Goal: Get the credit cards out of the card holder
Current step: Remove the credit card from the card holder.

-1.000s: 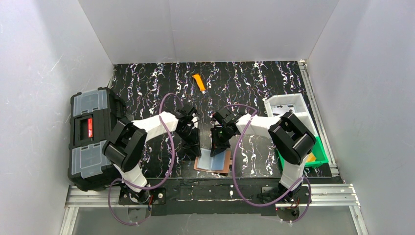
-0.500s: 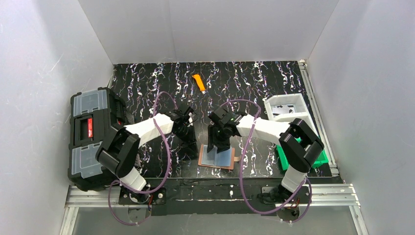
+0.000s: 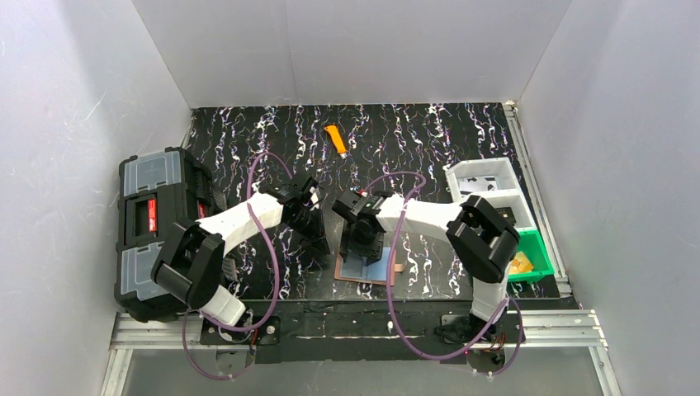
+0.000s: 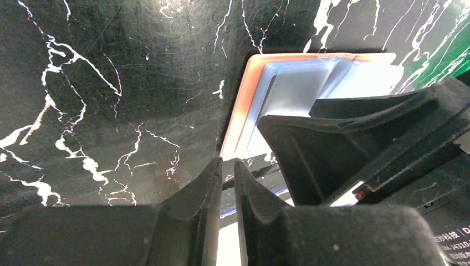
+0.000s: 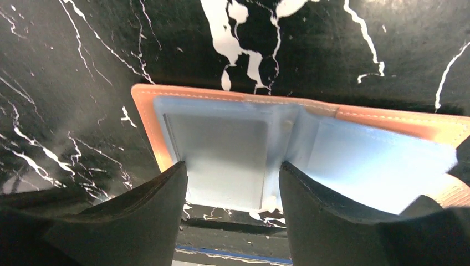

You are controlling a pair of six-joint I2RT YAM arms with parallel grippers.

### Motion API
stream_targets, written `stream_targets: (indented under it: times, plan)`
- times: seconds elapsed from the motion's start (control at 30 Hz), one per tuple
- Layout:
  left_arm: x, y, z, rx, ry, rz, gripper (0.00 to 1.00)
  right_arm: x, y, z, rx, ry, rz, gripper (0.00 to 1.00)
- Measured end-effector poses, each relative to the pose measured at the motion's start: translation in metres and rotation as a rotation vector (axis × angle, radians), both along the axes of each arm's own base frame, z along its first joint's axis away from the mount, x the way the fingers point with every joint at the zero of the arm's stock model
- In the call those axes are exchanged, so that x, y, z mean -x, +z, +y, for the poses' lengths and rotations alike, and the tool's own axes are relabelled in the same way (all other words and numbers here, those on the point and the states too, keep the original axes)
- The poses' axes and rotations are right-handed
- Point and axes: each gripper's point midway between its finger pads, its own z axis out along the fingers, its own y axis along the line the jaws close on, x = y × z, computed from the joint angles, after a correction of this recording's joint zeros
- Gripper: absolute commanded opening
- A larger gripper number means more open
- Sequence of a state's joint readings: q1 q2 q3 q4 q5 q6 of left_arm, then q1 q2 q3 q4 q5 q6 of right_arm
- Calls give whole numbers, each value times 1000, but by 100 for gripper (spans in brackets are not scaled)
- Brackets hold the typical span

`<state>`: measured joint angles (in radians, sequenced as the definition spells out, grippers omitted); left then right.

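— So where does the card holder (image 3: 367, 271) lie?

— Flat and opened out on the black marbled table (image 3: 429, 140), near its near edge, about midway between the two arm bases. Its brown rim frames a pale blue-grey panel (image 5: 221, 160); whether that is card or lining I cannot tell.

— And the arms?

— Both forearms angle inward from their elbows and fold down at the wrist, but only the right wrist is over the holder. The right gripper (image 5: 233, 166) points down at it with its fingers spread wide, one on each side of the panel, nothing clamped between them. The left gripper (image 4: 227, 163) sits just beside the holder's left edge, its fingers drawn almost together with only a slit between. Whether the tips touch the leather is not clear.

— How much room is there around it?

— Little toward the front, where the table edge and the metal rail run close by. Bare marbled surface stretches toward the back wall, with only an orange utility knife (image 3: 334, 139) well apart from the holder. The black toolbox (image 3: 153, 227) stands at the left edge; a white bin (image 3: 483, 169) and a green bin (image 3: 541, 268) line the right edge.
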<state>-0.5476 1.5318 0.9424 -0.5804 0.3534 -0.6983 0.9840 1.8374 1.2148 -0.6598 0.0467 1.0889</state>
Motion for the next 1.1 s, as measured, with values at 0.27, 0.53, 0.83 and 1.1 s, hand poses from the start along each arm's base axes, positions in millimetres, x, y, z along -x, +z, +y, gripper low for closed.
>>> stream_targets:
  times: [0.27,0.53,0.83,1.1]
  plan:
    - [0,0,-1,5,-8,-1,14,-2,-3,15,40,41,14,56]
    - [2,-4,-3,12,-13,25,14,5,-6,12,-20,58,42,21]
    - [13,-21,-25,11,-126,70,27,8,-11,6,-181,38,109,1]
    - [12,-15,-37,46,-166,50,29,8,-11,6,-221,34,138,1]
